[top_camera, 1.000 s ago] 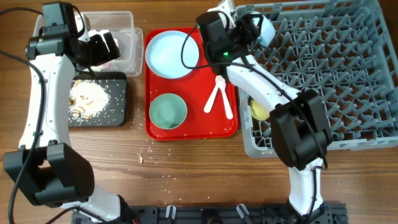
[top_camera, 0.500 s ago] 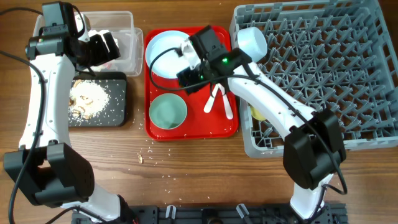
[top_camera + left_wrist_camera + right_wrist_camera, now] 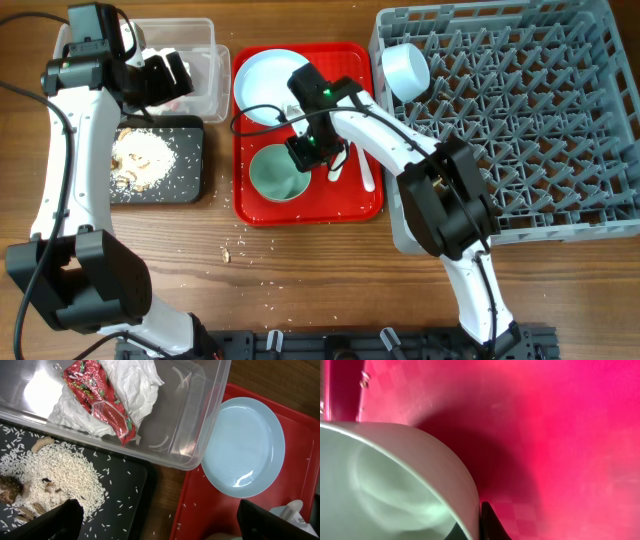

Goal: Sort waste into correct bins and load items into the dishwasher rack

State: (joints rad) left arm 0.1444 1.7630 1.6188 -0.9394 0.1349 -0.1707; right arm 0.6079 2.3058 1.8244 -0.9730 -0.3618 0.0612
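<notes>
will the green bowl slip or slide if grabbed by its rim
The light green bowl looks rigid, with a thin glossy rim, so a pinch may slip. Empty and upright on the smooth red tray, it likely skids if pushed.

Left hand (image 3: 157, 516) fingers wide apart; right hand (image 3: 309, 150) angled downward.

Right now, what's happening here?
The right gripper is at the rim of the light green bowl on the red tray, beside the blue plate and spoons. A pale blue bowl sits in the dishwasher rack. The open left gripper hovers over the clear tub holding the napkin and wrapper; rice scraps lie on the black tray.
</notes>
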